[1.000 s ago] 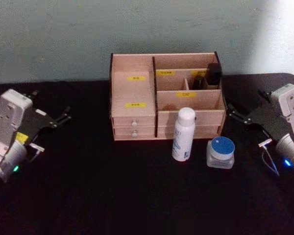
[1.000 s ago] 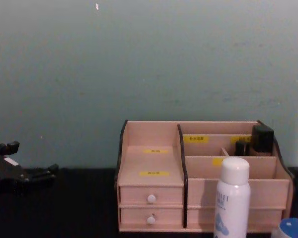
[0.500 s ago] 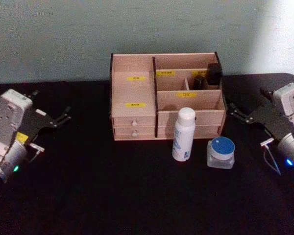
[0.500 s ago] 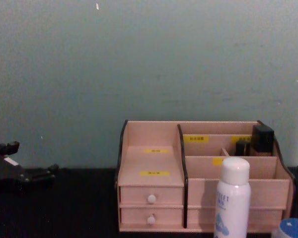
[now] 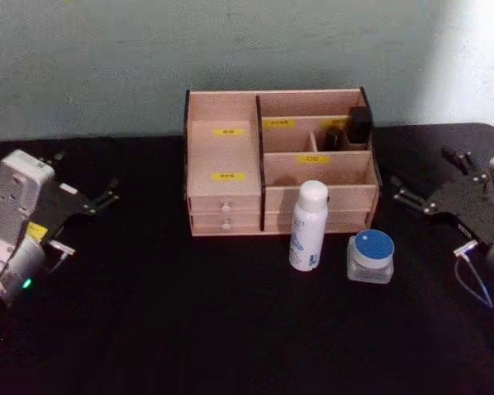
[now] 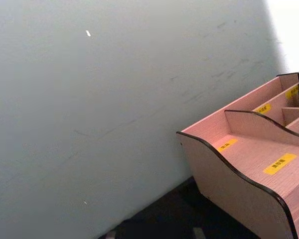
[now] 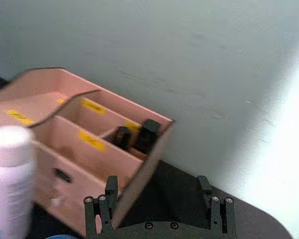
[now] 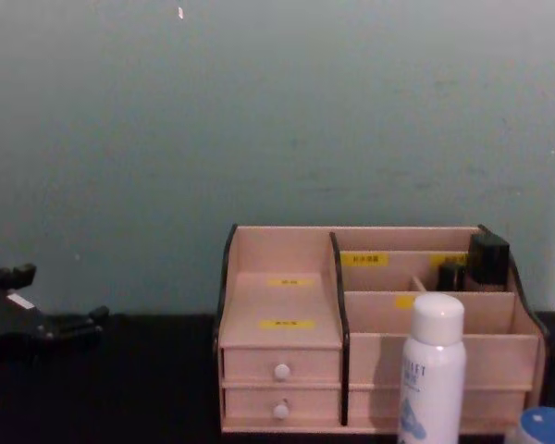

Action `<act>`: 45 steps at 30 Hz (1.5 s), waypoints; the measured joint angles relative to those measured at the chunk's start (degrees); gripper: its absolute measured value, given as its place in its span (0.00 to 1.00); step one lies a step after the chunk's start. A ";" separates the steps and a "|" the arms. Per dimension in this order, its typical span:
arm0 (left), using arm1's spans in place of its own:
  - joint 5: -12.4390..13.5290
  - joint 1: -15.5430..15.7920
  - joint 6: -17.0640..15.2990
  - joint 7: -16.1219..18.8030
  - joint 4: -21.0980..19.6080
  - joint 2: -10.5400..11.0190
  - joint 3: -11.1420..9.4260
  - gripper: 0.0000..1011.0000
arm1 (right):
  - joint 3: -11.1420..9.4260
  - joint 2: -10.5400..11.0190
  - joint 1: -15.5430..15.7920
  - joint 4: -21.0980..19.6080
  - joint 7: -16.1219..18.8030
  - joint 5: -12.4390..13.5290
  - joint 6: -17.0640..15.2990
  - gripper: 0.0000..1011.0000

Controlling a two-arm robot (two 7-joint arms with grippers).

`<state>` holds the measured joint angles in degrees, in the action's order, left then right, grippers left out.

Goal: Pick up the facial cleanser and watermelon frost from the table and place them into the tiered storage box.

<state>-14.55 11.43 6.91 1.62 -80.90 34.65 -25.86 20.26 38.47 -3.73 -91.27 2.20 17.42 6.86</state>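
As left end effector [image 5: 113, 191] and right end effector [image 5: 421, 174] gape empty, black bottles [image 5: 358, 125] occupy the storage box [image 5: 222, 155].

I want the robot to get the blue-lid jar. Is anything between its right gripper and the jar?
Nothing visible. The right gripper is open, right of the watermelon frost, with bare black table between them. The facial cleanser stands on the jar's other side; the left gripper sits far left.
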 joint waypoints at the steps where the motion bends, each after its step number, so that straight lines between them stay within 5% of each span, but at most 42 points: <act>1: 0.00 0.00 0.00 0.00 0.00 0.00 0.00 0.99 | -0.07 0.31 0.46 -0.66 0.62 0.21 0.00 0.99; 13: 0.00 0.00 0.00 0.00 0.00 0.00 0.00 0.99 | 0.52 1.00 2.95 -4.24 9.76 3.99 0.15 0.99; 26: 0.00 0.00 0.00 0.00 0.00 0.00 0.00 0.99 | 2.38 -2.18 0.04 -0.97 18.64 6.79 -2.23 0.99; 45: 0.00 0.00 0.00 0.00 0.00 0.00 0.00 0.99 | 3.74 -6.55 -3.82 4.89 25.14 6.69 -4.90 0.99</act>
<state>-14.55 11.43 6.91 1.62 -80.90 34.65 -25.86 24.00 31.92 -7.55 -86.39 27.33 24.11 1.96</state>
